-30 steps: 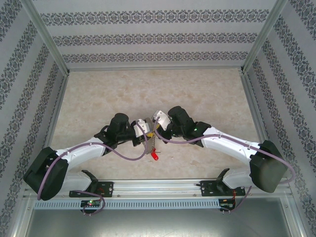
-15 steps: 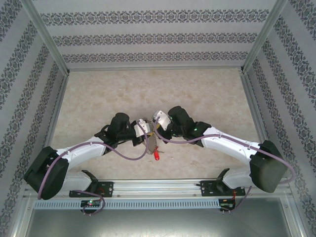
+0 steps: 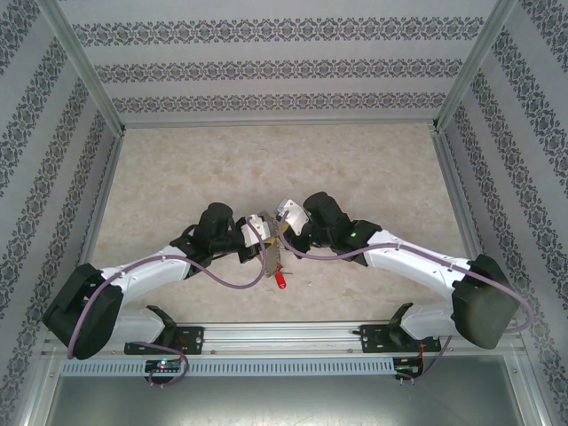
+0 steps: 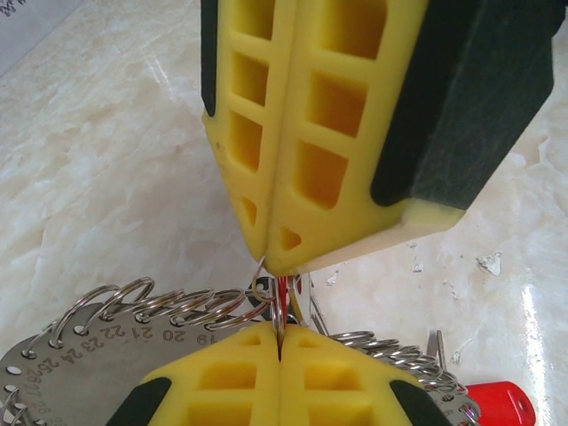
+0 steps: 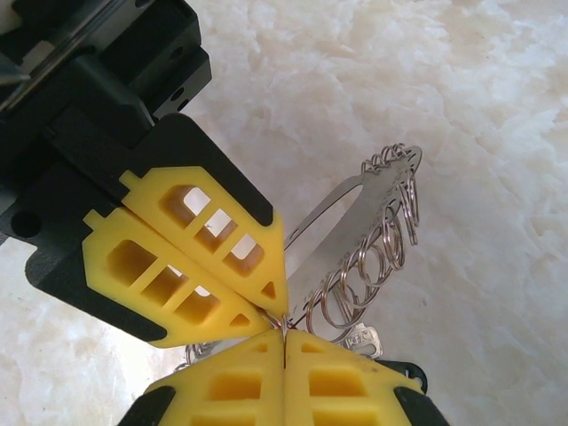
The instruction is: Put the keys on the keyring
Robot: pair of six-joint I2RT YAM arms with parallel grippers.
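Observation:
The keyring (image 4: 89, 355), a grey numbered plate rimmed with small wire loops, hangs between both grippers above the table; it also shows as keyring (image 5: 377, 209) and keyring (image 3: 273, 251). My left gripper (image 4: 281, 330) is shut, pinching one small loop. My right gripper (image 5: 284, 335) is shut tip to tip against it, with a thin wire loop in its jaws too. A sliver of red sits between the two tips. One red key tag (image 4: 497, 401) hangs low, seen as red tag (image 3: 281, 280). A silver key (image 5: 366, 340) and a black head (image 5: 404, 371) dangle behind my right fingers.
The marble-patterned table (image 3: 355, 169) lies below. Patterned walls with metal posts (image 3: 105, 142) close in the left, right and back. Both arm bases stand on the rail (image 3: 284, 335) at the near edge.
My left gripper has closed onto the loop. Both arms stay almost still, tips together at the keyring.

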